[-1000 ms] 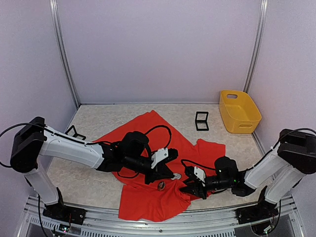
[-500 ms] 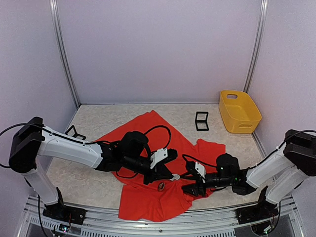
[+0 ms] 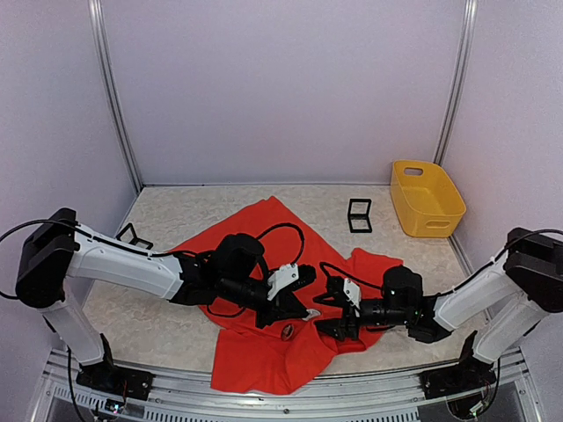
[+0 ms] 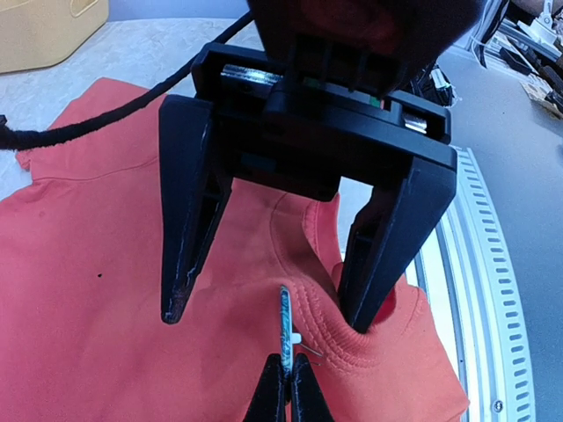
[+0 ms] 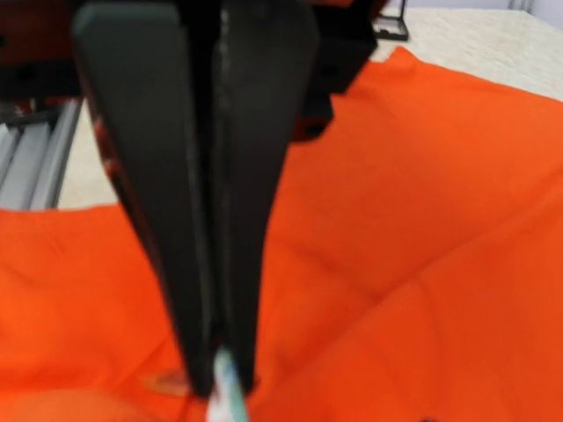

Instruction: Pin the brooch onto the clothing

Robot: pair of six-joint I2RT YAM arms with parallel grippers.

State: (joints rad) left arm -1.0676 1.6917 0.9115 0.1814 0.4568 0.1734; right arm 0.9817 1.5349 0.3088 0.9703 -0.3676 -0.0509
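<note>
The clothing (image 3: 255, 352) is a red T-shirt spread on the table, also seen in the wrist views (image 4: 106, 264) (image 5: 440, 220). My left gripper (image 3: 305, 313) (image 4: 285, 365) is shut on the brooch (image 4: 284, 316), a thin disc held edge-on with its pin at the ribbed collar. My right gripper (image 3: 324, 315) (image 4: 269, 318) faces it, open, its jaws wide to either side of the brooch. One of its fingers (image 4: 378, 255) presses into the collar fold. In the right wrist view the left gripper's shut fingers (image 5: 211, 220) fill the middle, with the brooch (image 5: 225, 391) at their tips.
A yellow bin (image 3: 427, 198) stands at the back right and a small black frame (image 3: 359, 215) to its left. Another black frame (image 3: 134, 236) lies by the left arm. A small brown ring (image 3: 287, 331) rests on the shirt near the grippers.
My right gripper has risen beside the left gripper and its jaws have spread apart. The shirt's near right part has shifted with it. The left gripper has stayed shut on the brooch.
</note>
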